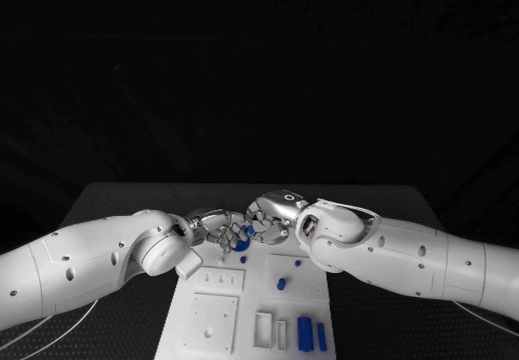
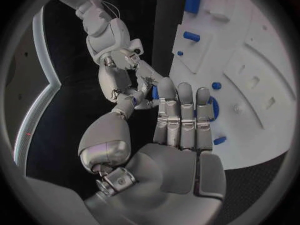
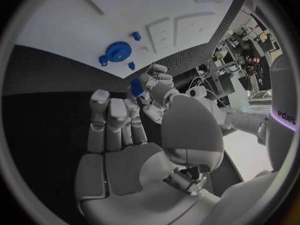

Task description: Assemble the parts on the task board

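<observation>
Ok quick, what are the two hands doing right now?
Left hand: pinching a small blue part.
Right hand: fingers at that part; grip cannot be told.

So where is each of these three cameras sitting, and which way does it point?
Head view: on the robot's head, looking down at the board; both arms come in, left hand and right hand meeting over its far end.
Left wrist view: behind the left hand, facing the board and the right hand.
Right wrist view: behind the right hand, facing the left hand and the board.
Shared: both wrist views show a small blue part between the hands.
</observation>
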Controlling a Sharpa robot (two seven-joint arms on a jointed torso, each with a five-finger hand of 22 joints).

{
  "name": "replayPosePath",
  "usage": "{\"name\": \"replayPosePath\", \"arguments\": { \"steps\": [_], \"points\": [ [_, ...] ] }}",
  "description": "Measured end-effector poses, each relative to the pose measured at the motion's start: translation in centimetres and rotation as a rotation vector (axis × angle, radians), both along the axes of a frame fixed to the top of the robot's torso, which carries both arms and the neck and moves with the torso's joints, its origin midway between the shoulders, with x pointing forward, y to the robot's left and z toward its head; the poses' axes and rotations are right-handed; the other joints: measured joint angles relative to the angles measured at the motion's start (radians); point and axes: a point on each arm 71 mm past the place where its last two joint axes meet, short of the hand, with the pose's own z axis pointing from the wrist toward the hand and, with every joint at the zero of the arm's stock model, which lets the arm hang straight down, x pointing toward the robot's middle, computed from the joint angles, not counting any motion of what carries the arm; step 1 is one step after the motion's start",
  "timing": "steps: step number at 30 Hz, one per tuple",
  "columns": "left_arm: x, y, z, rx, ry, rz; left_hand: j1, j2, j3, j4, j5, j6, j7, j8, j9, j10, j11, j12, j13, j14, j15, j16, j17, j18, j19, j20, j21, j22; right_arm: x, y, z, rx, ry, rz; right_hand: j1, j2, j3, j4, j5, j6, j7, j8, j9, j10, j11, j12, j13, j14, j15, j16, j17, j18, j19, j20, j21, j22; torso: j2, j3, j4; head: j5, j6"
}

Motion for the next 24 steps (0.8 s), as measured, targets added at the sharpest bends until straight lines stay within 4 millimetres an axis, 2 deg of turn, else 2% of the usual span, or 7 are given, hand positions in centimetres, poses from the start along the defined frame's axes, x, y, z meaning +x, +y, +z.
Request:
{"name": "replayPosePath", "arguments": {
  "steps": [4,8,24],
  "points": [
    [0.03,-0.03,-0.04,0.018,-0.007,-0.004,0.007,-0.006,0.002,-0.003,-0.003,0.0,0.0,-0.004,0.001,0.0,0.0,0.0,-0.001,0.0,0.0,0.0,-0.002,0.0,0.0,0.0,0.0,0.0,-0.08,0.11,0.03,0.0,0.0,0.003,-0.004,-0.004,0.006,0.003,-0.001,0.0,0.0,0.0,0.0,0.004,-0.004,0.002,0.001,0.0,0.0,0.0,0.0,0.0,0.0,0.0,0.0,0.0,0.0,0.0006,-0.0007,0.001,-0.001],
    [0.05,-0.09,-0.06,0.029,-0.012,-0.007,0.016,0.004,0.003,-0.003,-0.008,0.0,0.0,-0.004,0.003,0.0,0.0,-0.001,-0.003,0.0,0.0,0.0,-0.005,0.0,-0.004,0.0,0.0,-0.001,-0.2,0.25,0.05,-0.001,0.002,0.008,0.003,-0.01,0.007,0.002,-0.001,0.0,0.0,0.0,0.0,0.004,-0.004,0.004,0.001,0.0,0.0,0.0,0.0,0.0,0.0,0.0,0.0,0.0,0.0,0.0006,-0.001,0.001,-0.002],
    [0.1,-0.2,-0.06,0.042,-0.02,-0.01,0.022,-0.001,0.005,0.0,-0.019,0.0,0.0,-0.012,0.005,0.0,0.0,-0.005,-0.008,-0.003,0.003,0.0,-0.012,0.0,-0.007,0.0,0.0,-0.003,-0.56,0.67,-0.05,-0.012,0.015,0.024,0.006,-0.013,0.007,0.002,-0.004,0.003,-0.003,0.0,0.0,0.004,-0.004,0.004,0.002,0.001,0.002,0.0,0.0,0.0,0.0,0.0,0.0,0.0,-0.001,0.0,-0.001,0.005,-0.003]
  ]
}}
